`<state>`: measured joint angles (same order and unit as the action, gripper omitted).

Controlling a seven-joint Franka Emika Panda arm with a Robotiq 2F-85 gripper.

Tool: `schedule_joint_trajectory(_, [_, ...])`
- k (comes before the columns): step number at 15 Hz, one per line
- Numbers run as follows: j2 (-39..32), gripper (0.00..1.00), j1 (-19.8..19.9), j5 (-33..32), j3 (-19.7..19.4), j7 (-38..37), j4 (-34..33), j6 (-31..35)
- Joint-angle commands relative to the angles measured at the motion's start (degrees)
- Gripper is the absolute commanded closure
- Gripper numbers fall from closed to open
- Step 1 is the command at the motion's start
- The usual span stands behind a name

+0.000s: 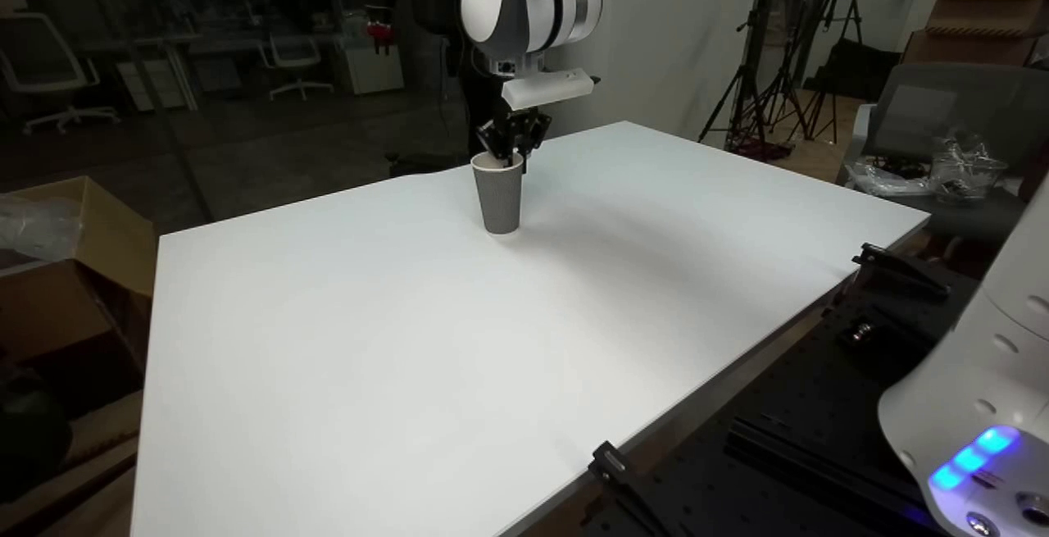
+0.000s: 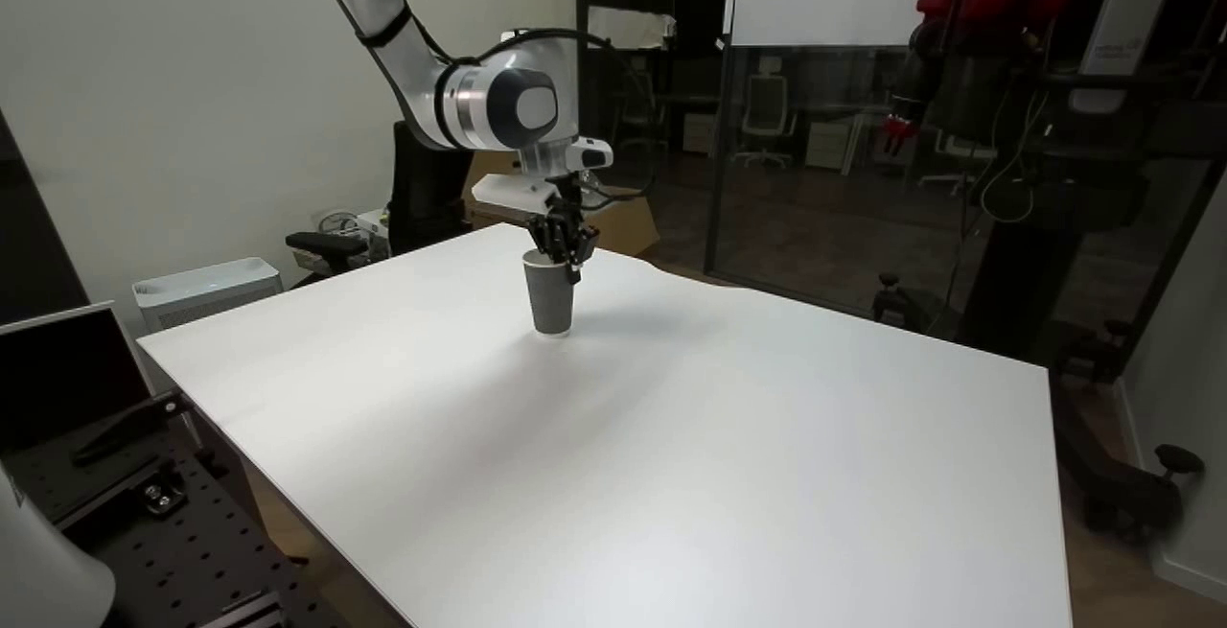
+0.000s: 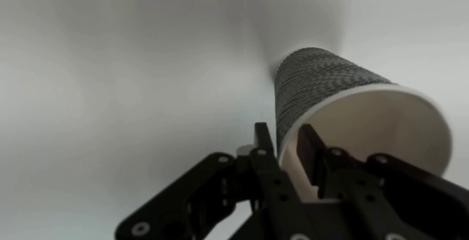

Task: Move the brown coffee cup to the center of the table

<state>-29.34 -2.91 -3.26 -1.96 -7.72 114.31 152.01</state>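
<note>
Straddling the wall of a grey coffee cup (image 1: 500,197), the end effector (image 3: 284,133) points down over a plain white surface (image 1: 369,357). Its two fingers (image 3: 309,148) stand a little apart, one inside the cup and one outside, and the wrist view shows a gap between the inner finger and the wall, so it does not appear clamped on anything. The cup stands upright, seemingly resting on the surface, near the middle when judged against the corners in both exterior views, though the slanted perspective leaves the exact center uncertain. By that reading the job looks close to complete: the cup is at or near its goal, and what is left is perhaps a small correction, then lifting the fingers clear. Whether the next move calls for a grip or a retreat cannot be told from this moment alone. Counted: one cup, one surface, one end effector, two fingers. An exterior view also shows one open-topped cardboard box (image 1: 53,311) at the left edge and two pale swivel chairs (image 1: 41,45) in the dim background.
</note>
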Motion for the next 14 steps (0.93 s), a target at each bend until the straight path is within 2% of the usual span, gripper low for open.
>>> schedule_joint_trajectory(1, [1.44, 0.99, 0.01, 0.69, 0.23, 0.41, 1.58, 0.77])
schedule_joint_trajectory(13, [1.58, 0.99, 1.17, 2.63, 2.32, 3.12, 1.65, 0.24])
schedule_joint_trajectory(14, [0.43, 0.96, -0.03, 1.41, 0.86, 1.7, 0.19, 0.14])
